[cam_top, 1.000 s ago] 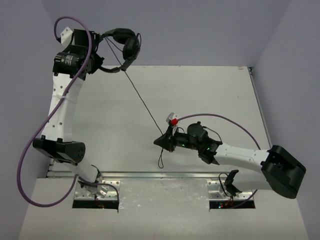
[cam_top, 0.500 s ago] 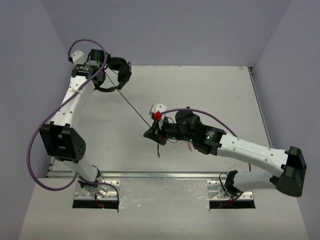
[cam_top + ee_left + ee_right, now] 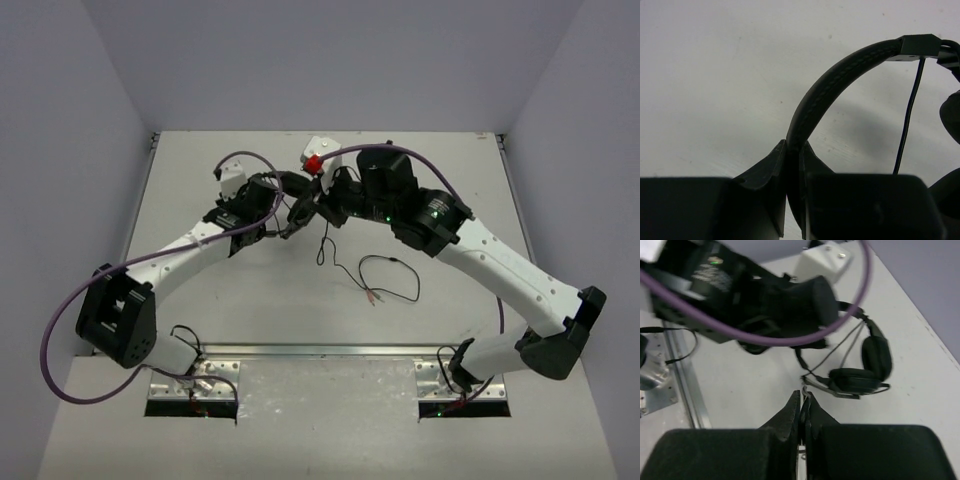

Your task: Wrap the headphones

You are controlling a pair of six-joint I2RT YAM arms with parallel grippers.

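Pale grey table (image 3: 480,190) has both arms bent inward with their wrists nearly meeting, and only the overhead view shows slack cable (image 3: 395,262) lying on the near side of the grippers, ending in reddish plug tips (image 3: 372,297). From the left wrist, the left gripper (image 3: 794,147) is clamped on the headband (image 3: 840,80), which arcs up and right. From the right wrist, the right gripper (image 3: 802,396) is pinched on the thin cable, with the headphones (image 3: 875,357) just ahead and to its right.
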